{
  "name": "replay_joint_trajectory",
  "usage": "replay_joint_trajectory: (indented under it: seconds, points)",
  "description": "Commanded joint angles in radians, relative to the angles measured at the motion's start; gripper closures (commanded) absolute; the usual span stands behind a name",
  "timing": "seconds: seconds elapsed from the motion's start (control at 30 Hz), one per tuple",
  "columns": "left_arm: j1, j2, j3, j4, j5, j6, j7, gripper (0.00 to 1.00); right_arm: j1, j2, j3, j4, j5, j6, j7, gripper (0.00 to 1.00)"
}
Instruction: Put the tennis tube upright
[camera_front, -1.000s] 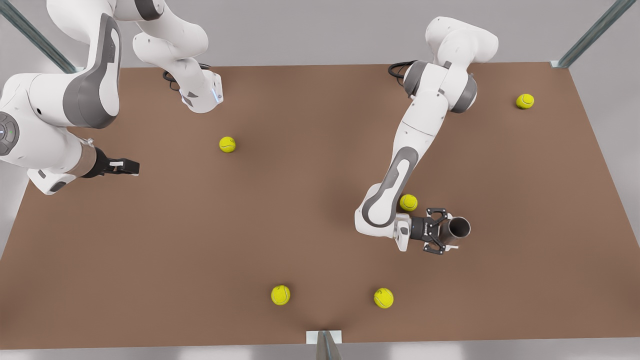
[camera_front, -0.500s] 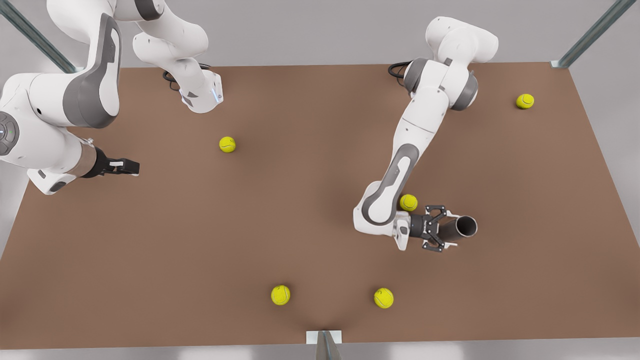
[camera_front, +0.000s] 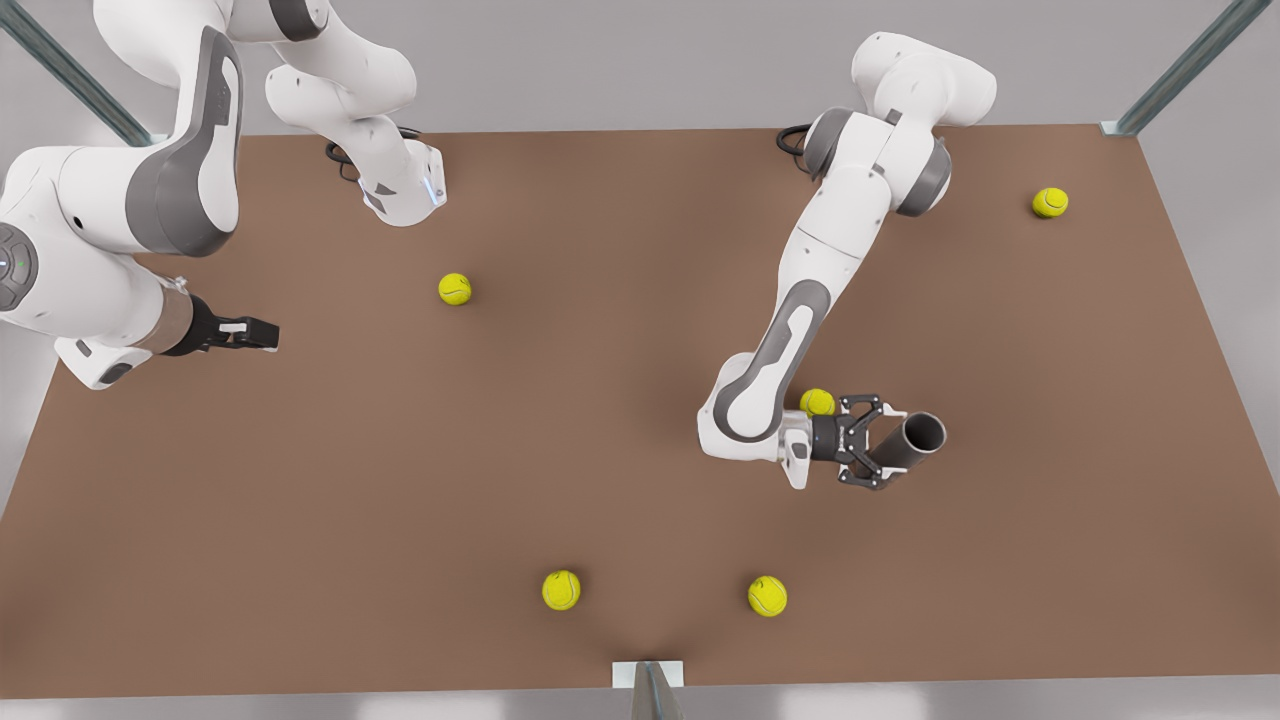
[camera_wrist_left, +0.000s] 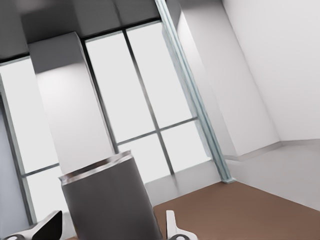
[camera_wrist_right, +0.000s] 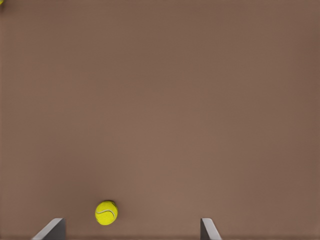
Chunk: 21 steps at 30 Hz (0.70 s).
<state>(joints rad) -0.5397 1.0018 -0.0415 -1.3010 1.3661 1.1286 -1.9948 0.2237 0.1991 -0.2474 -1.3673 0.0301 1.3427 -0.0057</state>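
The tennis tube (camera_front: 908, 441) is a grey metallic cylinder on the front view's right. It stands upright on the table, with its open end pointing up. My left gripper (camera_front: 868, 452) is shut on the tube's lower part. In the left wrist view the tube (camera_wrist_left: 107, 200) rises between the two fingertips (camera_wrist_left: 170, 225), its lighter rim at the far end. My right gripper (camera_front: 258, 333) waits open over the table's left edge. It holds nothing, and its fingertips (camera_wrist_right: 54, 229) stand wide apart.
Several yellow-green tennis balls lie on the brown table (camera_front: 560, 430). One ball (camera_front: 817, 401) is right behind the left wrist. Others (camera_front: 561, 589) (camera_front: 767, 595) lie near the front edge, one (camera_front: 455, 289) mid-left, one (camera_front: 1049, 202) just right of the middle. A ball (camera_wrist_right: 106, 212) lies near the right gripper.
The left arm has drawn the tube a little toward the table's far side and the front view's left. More of the tube's side shows now. The right arm has not moved.
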Motion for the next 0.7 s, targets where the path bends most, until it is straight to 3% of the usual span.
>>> replay_joint_trajectory:
  seconds: [0.0,0.1,0.2,0.27,0.3,0.37,0.43,0.5,0.63,0.67]
  points:
    - [-0.008,-0.002,0.0,0.002,-0.022,-0.013,0.039,0.0,0.0,-0.001,-0.001,0.001,0.001,0.0,0.001,0.0]
    - [-0.028,0.008,-0.001,0.019,-0.048,-0.015,0.083,0.0,0.0,-0.001,-0.001,0.002,-0.001,0.0,0.001,0.0]
    - [-0.132,0.051,-0.017,0.189,-0.16,-0.035,0.277,0.0,0.0,-0.001,-0.001,0.002,0.001,0.0,0.001,0.0]
    - [-0.102,-0.002,-0.158,0.348,-0.307,0.023,0.583,0.0,0.0,-0.001,-0.001,0.002,0.001,0.0,0.001,0.0]
    - [-0.023,-0.094,-0.158,0.35,-0.47,0.201,0.786,0.0,0.0,-0.001,-0.001,0.002,0.001,0.0,0.001,0.0]
    - [0.099,-0.19,-0.156,0.35,-0.679,0.362,1.103,0.0,0.0,-0.001,-0.001,0.002,0.001,0.0,0.001,0.0]
    - [0.21,-0.311,-0.144,0.345,-0.955,0.373,1.409,0.0,0.0,-0.001,-0.001,0.004,0.001,0.0,0.001,0.0]
    - [0.25,-0.391,-0.141,0.344,-1.059,0.297,1.534,0.0,0.0,-0.001,-0.001,0.004,0.001,0.001,0.001,0.0]
    - [0.336,-0.7,-0.069,0.089,-1.322,0.312,1.843,0.0,-0.001,-0.007,-0.001,0.007,-0.003,0.0,0.001,0.0]
    - [0.336,-0.721,-0.067,0.085,-1.331,0.312,1.846,0.0,-0.003,-0.007,-0.001,0.007,-0.001,0.001,0.001,0.0]
